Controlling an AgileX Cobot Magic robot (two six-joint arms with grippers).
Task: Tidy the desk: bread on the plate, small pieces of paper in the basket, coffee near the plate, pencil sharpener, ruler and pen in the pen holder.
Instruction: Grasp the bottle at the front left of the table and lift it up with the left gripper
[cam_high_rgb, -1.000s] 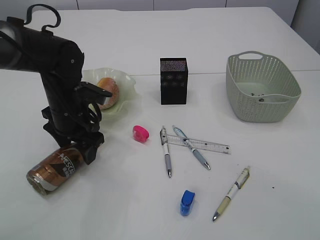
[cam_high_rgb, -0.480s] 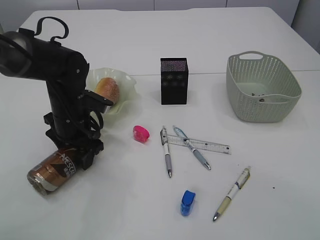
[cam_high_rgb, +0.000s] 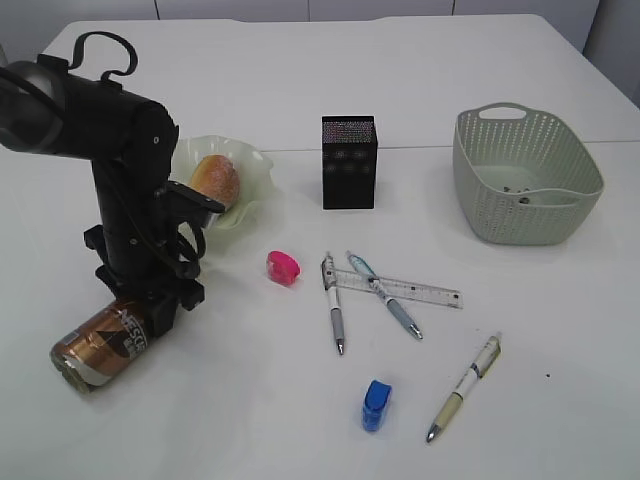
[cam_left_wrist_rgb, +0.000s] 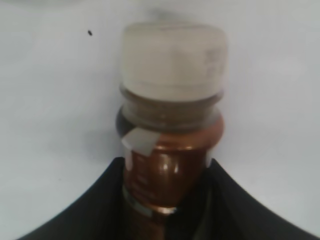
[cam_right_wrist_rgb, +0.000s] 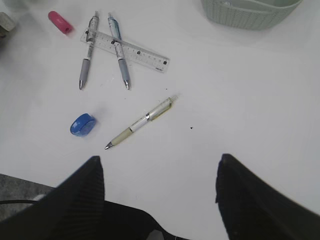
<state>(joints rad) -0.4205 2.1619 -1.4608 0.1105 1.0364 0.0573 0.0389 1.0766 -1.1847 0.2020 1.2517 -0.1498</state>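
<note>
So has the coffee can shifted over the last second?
Yes, slightly: the coffee can slid toward the near-left, away from the pink pencil sharpener, with the left gripper on it.

The left arm (cam_high_rgb: 130, 200) blocks the desk's (cam_high_rgb: 560, 330) left side, standing between the plate (cam_high_rgb: 255, 175) and the lying coffee can (cam_high_rgb: 100, 345). Pens (cam_high_rgb: 335, 305), ruler (cam_high_rgb: 400, 289) and sharpeners (cam_high_rgb: 376, 404) clutter the centre toward the near edge. Open room lies along the far edge and the near right corner.

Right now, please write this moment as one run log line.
left end effector: around coffee bottle, lying on table | bread: on plate | right end effector: open, idle
</note>
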